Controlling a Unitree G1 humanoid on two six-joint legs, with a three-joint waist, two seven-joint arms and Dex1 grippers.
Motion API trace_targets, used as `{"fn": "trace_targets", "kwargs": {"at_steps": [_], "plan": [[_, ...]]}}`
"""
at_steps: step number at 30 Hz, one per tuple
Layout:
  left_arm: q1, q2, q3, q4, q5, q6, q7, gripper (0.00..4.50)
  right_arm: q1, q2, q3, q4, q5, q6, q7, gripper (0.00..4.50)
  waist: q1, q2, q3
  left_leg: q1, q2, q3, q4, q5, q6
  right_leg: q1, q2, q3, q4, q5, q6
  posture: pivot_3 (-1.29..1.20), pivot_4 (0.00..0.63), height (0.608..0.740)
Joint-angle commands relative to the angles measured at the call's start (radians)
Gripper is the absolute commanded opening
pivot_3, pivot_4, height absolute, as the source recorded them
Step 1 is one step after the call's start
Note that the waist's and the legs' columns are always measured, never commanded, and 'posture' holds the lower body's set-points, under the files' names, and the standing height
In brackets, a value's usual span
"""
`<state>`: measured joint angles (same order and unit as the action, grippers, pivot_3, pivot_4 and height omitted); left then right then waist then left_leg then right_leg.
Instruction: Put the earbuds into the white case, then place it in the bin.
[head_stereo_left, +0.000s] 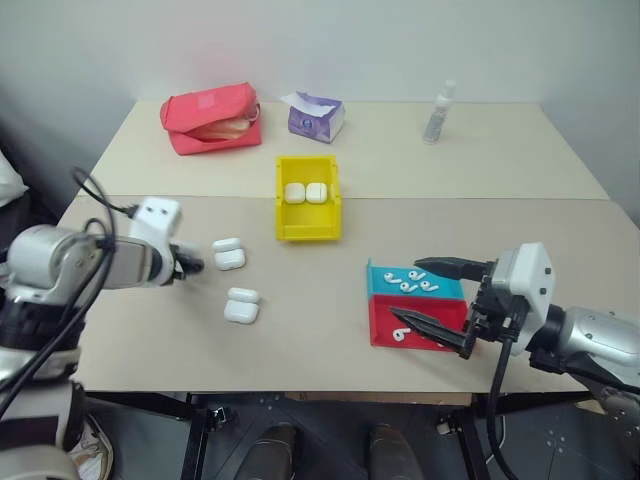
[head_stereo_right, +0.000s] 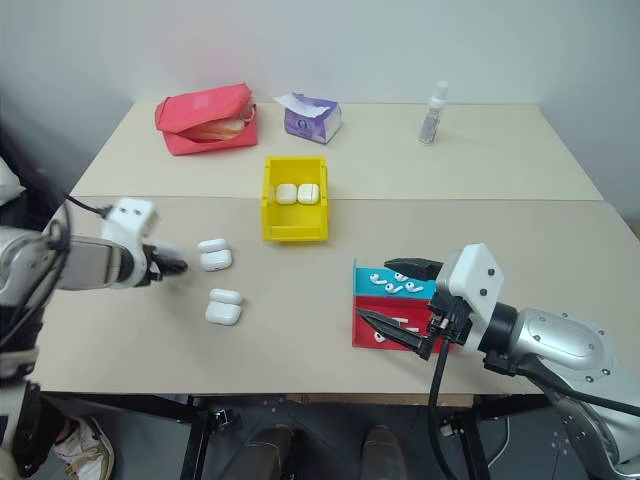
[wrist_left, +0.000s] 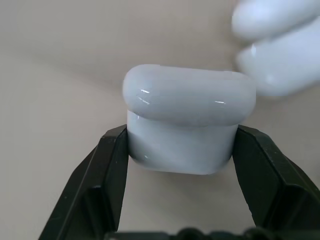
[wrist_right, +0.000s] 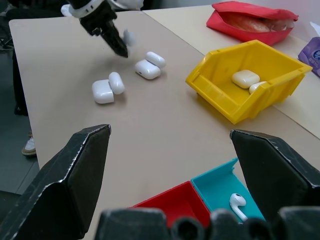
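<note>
Beige worktop (head_stereo_left: 330, 330) seen from above. Left gripper (wrist_left: 180, 150), near the worktop's left edge, is clenched on a white case (wrist_left: 186, 120) w/ lid open; its black fingers (wrist_left: 107, 170) press the case's two sides. In the head views that case is hidden behind the gripper tip, so whether it is lifted off the surface can't be made out.

Just beside it lies an open case (head_stereo_left: 229, 253), and a second open case (head_stereo_left: 242, 305) sits nearer the front edge. The wrist view cuts off one of these at its corner, blurred.

Yellow bin (head_stereo_left: 307, 228) stands mid-worktop w/ two closed cases (head_stereo_left: 305, 192) inside.

Right gripper (head_stereo_left: 442, 306) hangs w/ fingers spread wide, holding nothing, over a cyan tray (head_stereo_left: 378, 285) and red tray (head_stereo_left: 380, 322) toward the front right. Earbuds (head_stereo_left: 410, 281) lie in the cyan tray; more (head_stereo_left: 401, 335) in the red, partly hidden by the lower finger.

Along the back edge: red pouch (head_stereo_left: 212, 118), tissue pack (head_stereo_left: 316, 115), small spray bottle (head_stereo_left: 438, 112).
</note>
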<state>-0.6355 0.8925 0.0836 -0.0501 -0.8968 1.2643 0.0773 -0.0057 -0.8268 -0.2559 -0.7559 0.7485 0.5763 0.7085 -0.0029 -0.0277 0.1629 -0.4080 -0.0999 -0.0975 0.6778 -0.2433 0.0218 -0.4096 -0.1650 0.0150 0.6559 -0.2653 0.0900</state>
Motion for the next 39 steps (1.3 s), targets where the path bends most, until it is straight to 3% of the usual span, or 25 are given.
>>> {"fn": "trace_targets", "kwargs": {"at_steps": [1, 6, 12, 17, 23, 29, 32, 35, 39], "plan": [[0.042, -0.058, 0.155, -0.087, 0.068, -0.218, -0.058, 2.82, -0.008, 0.007, -0.021, -0.014, -0.007, -0.028, -0.001, 4.5, 0.004, 0.0, 0.0, 0.001, 0.0, 0.0, 0.0, 0.0, 0.0, 0.001, 0.0, 0.0, -0.001, 0.0, 0.0, 0.0, 0.15, 0.74], [0.081, -0.168, 0.214, -0.074, 0.075, -0.55, -0.434, 2.82, -0.026, 0.015, -0.012, -0.008, -0.028, -0.037, -0.008, 4.5, 0.018, 0.0, 0.0, 0.003, 0.0, 0.0, 0.0, 0.0, 0.0, 0.005, 0.0, -0.001, -0.008, 0.0, 0.0, 0.0, 0.15, 0.74], [0.007, -0.258, 0.139, -0.024, 0.089, -0.761, -0.82, 2.82, -0.038, 0.03, -0.011, -0.017, -0.064, -0.048, -0.021, 4.5, 0.015, 0.0, 0.0, 0.001, 0.0, 0.0, 0.001, -0.001, 0.001, 0.005, 0.0, -0.002, -0.008, 0.0, 0.0, 0.0, 0.15, 0.74], [-0.058, -0.328, 0.072, -0.001, 0.082, -0.821, -1.045, 2.82, -0.03, 0.039, -0.018, -0.03, -0.09, -0.056, -0.036, 4.5, 0.012, 0.0, 0.0, 0.001, 0.0, 0.001, 0.001, -0.001, 0.002, 0.005, 0.0, -0.002, -0.008, 0.0, 0.0, 0.0, 0.15, 0.74], [-0.076, -0.408, 0.011, -0.015, 0.084, -0.849, -1.18, 2.82, -0.027, 0.012, -0.034, -0.029, -0.132, -0.033, -0.055, 4.5, 0.005, 0.0, 0.0, 0.002, 0.0, 0.001, 0.002, -0.001, 0.002, 0.006, 0.001, -0.002, -0.008, 0.0, 0.0, 0.0, 0.15, 0.74], [-0.069, -0.452, -0.026, -0.034, 0.083, -0.843, -1.237, 2.82, -0.078, -0.165, -0.037, -0.004, -0.132, 0.05, 0.039, 4.5, 0.001, 0.0, 0.0, 0.002, 0.0, 0.001, 0.002, -0.001, 0.002, 0.006, 0.001, -0.002, -0.008, 0.0, 0.0, 0.0, 0.15, 0.74], [-0.079, -0.476, -0.045, -0.022, 0.098, -0.854, -1.263, 2.82, -0.154, -0.266, 0.014, 0.028, -0.123, 0.112, 0.093, 3.95, -0.001, 0.0, 0.0, 0.002, 0.001, 0.001, 0.002, -0.001, 0.002, 0.007, 0.002, -0.003, -0.008, 0.0, 0.0, 0.0, 0.15, 0.74], [-0.083, -0.493, -0.067, -0.02, 0.12, -0.863, -1.279, 2.82, -0.242, -0.347, 0.119, 0.067, -0.152, 0.182, 0.125, 2.91, -0.004, 0.0, 0.0, 0.002, 0.003, 0.001, 0.002, -0.001, 0.003, 0.007, 0.003, -0.003, -0.009, 0.0, 0.0, 0.0, 0.15, 0.74], [-0.068, -0.501, -0.091, -0.034, 0.158, -0.885, -1.287, 2.82, -0.357, -0.412, 0.286, 0.095, -0.217, 0.266, 0.167, 2.91, -0.01, 0.0, 0.0, 0.001, 0.003, 0.001, 0.003, -0.001, 0.003, 0.007, 0.003, -0.003, -0.009, 0.0, 0.0, 0.0, 0.15, 0.74]]}}
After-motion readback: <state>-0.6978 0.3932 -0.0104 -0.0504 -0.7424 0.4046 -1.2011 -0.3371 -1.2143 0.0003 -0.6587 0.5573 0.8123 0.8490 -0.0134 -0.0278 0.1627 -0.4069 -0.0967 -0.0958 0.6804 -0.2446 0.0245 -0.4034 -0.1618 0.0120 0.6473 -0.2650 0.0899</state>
